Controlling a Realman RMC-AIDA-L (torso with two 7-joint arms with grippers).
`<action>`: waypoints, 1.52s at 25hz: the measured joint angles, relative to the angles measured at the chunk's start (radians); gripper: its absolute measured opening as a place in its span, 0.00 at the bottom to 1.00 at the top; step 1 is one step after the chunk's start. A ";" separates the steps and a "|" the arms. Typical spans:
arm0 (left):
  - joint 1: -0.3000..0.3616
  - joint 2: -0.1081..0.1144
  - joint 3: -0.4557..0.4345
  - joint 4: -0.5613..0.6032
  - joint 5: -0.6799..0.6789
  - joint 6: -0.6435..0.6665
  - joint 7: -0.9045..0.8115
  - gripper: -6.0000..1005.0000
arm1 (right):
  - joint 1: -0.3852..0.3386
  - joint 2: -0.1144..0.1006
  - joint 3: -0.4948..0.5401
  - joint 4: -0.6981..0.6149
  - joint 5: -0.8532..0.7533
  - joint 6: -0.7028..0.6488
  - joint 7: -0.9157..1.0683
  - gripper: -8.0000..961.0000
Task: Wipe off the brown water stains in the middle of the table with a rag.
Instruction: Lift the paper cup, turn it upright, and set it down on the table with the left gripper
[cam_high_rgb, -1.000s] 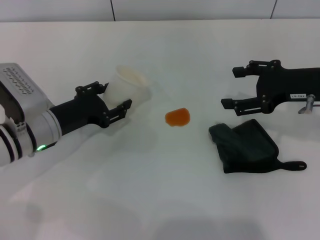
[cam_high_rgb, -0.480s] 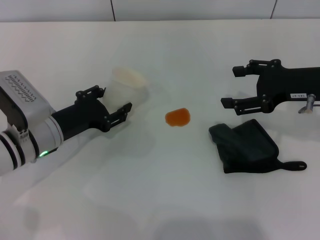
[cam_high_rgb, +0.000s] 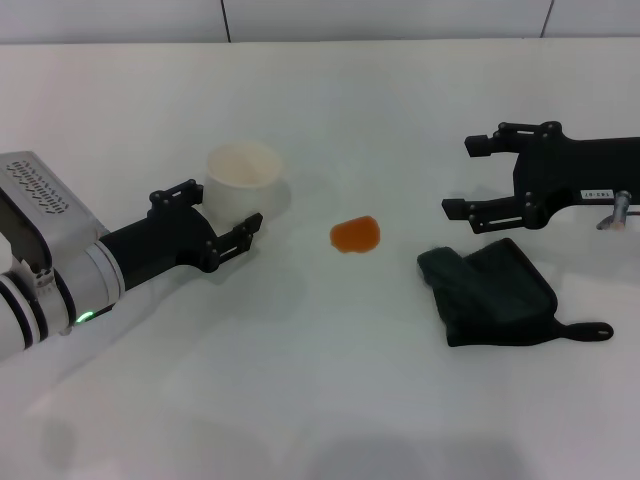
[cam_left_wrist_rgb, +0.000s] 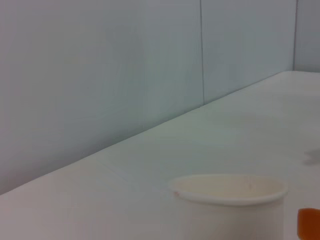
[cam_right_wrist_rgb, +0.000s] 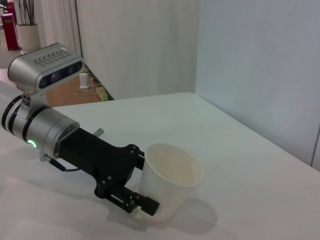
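Right of centre in the head view, the rag (cam_high_rgb: 495, 292) lies bunched on the table (cam_high_rgb: 330, 400), likely soft and light, best pinched across its thick middle. Just above it the right gripper (cam_high_rgb: 472, 178) is spread, empty. The stain (cam_high_rgb: 355, 235) sits mid-frame with open room around. At left, the left gripper (cam_high_rgb: 222, 212) is spread about a cup (cam_high_rgb: 243, 180).

both grippers (cam_high_rgb: 218, 219) (cam_high_rgb: 470, 176) spread wide

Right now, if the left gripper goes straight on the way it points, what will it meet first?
The left gripper points at the paper cup, which is held tilted between its fingers. It would likely carry the cup along; the orange stain lies off that line.
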 joint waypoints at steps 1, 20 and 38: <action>0.000 0.000 0.000 0.000 0.000 0.000 0.000 0.64 | 0.000 0.000 0.000 0.000 0.000 0.000 0.000 0.91; 0.011 0.001 0.001 0.000 0.005 -0.009 -0.033 0.68 | 0.001 0.000 -0.001 0.000 0.002 0.000 0.000 0.91; 0.016 0.005 0.002 -0.028 0.029 0.038 -0.092 0.89 | -0.003 -0.004 0.001 -0.002 0.012 -0.003 0.000 0.91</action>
